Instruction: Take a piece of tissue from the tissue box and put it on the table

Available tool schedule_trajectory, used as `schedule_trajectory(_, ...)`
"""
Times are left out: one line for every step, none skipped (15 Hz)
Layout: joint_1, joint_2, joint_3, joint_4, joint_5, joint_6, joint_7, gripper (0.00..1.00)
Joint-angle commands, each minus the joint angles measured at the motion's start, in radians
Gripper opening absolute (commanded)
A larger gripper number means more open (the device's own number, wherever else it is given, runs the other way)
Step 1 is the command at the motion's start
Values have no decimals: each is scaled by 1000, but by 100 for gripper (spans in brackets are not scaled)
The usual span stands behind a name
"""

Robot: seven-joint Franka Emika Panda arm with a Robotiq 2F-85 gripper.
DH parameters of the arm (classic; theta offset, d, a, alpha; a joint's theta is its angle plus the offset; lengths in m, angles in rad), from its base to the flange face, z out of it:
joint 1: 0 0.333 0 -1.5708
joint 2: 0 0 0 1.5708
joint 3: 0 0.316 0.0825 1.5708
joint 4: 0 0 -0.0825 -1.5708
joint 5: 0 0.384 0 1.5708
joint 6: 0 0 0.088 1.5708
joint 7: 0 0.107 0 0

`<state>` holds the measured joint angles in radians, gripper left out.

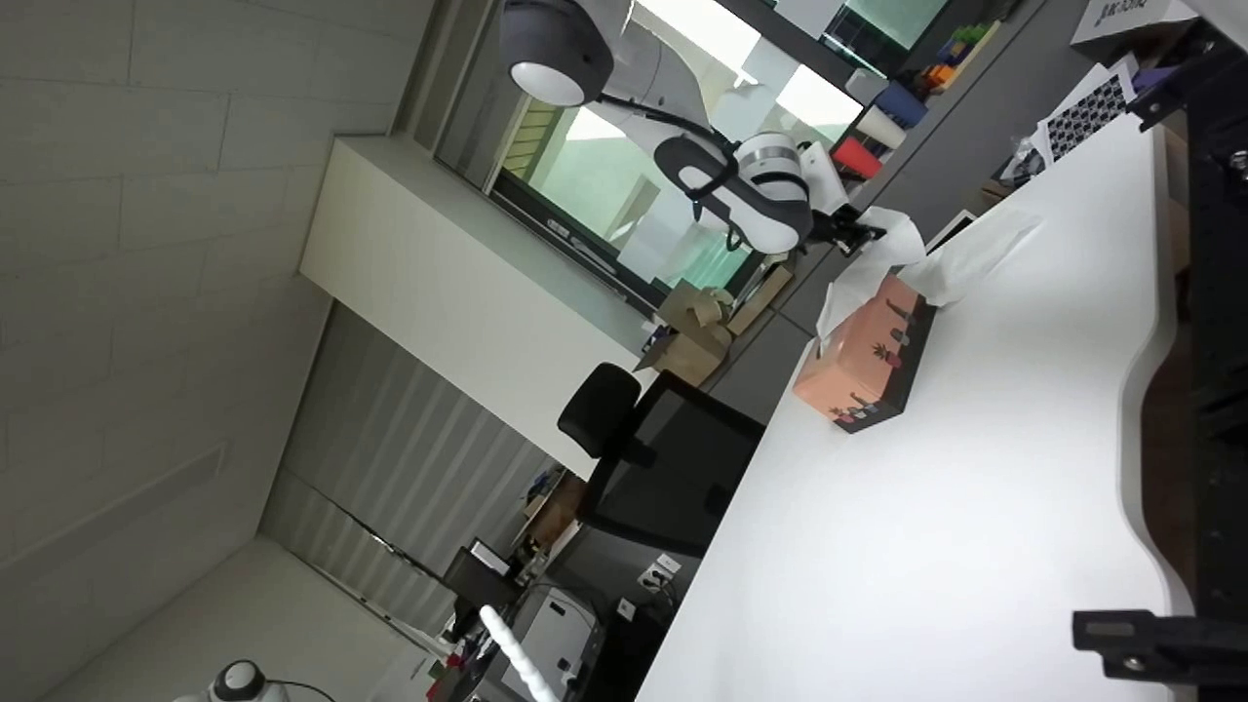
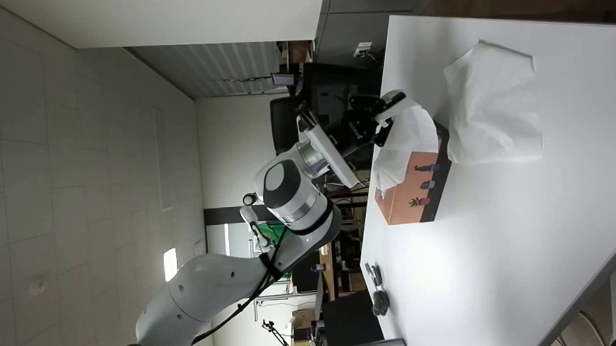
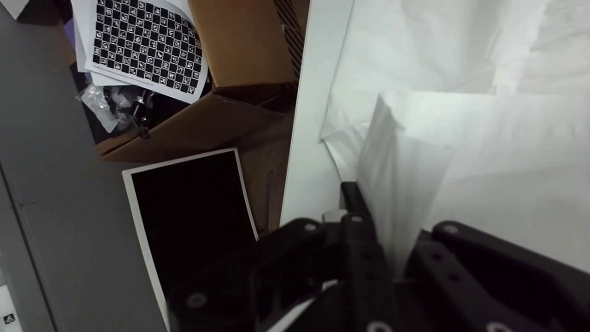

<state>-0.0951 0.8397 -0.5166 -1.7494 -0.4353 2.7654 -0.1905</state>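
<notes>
The tissue box (image 1: 858, 356), salmon with a dark bottom, stands on the white table (image 1: 975, 487); both also show in an exterior view (image 2: 411, 192). A tissue (image 2: 409, 138) comes out of its top and runs past the box end up to my gripper (image 2: 395, 113). In the wrist view the tissue (image 3: 410, 170) enters the gap between the fingers (image 3: 382, 203). It covers one fingertip, so I cannot tell whether the gripper is shut on it. Another white tissue (image 2: 495, 105) lies spread on the table beside the box; it also shows in an exterior view (image 1: 975, 258).
A cardboard box (image 3: 249, 46), a checkered sheet (image 3: 147, 46) and a dark panel with a white frame (image 3: 193, 216) lie beyond the table edge. A small dark item (image 2: 379, 293) is at the table's edge. A black chair (image 1: 673, 468) stands beside the table.
</notes>
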Motion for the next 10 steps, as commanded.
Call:
schedule_trajectory(25, -73, 14, -24, -25, -71, 38, 0)
schedule_trajectory(36, -103, 17, -36, -29, -84, 38, 0)
schedule_trajectory(50, -140, 17, -49, -38, -102, 34, 0)
schedule_trajectory(59, -176, 21, -55, -44, -123, 32, 0)
schedule_trajectory(67, -209, 25, -56, -51, -145, 33, 0)
schedule_trajectory(75, -246, 26, -55, -64, -165, 37, 0)
schedule_trajectory(75, -278, 37, -52, -72, -190, 35, 0)
schedule_trajectory(71, -315, 52, -45, -73, -222, 27, 0)
schedule_trajectory(63, -346, 71, -39, -77, -248, 23, 0)
schedule_trajectory(58, -378, 90, -35, -77, -273, 22, 0)
